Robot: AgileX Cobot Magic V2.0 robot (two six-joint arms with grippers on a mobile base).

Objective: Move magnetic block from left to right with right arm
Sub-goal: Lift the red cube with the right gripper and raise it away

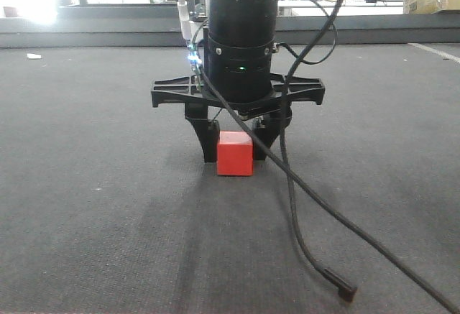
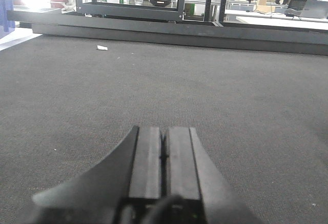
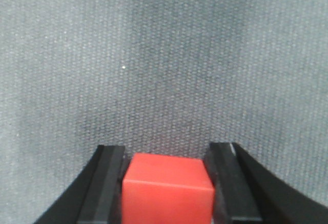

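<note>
Between fingers (image 3: 105, 183), probably snug, matte cube (image 3: 166, 188)

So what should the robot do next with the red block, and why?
Probably lift it straight up a little. The pads of the right gripper look pressed against both sides of the magnetic block, which sits on the carpet, so it seems ready to be carried right.
</note>
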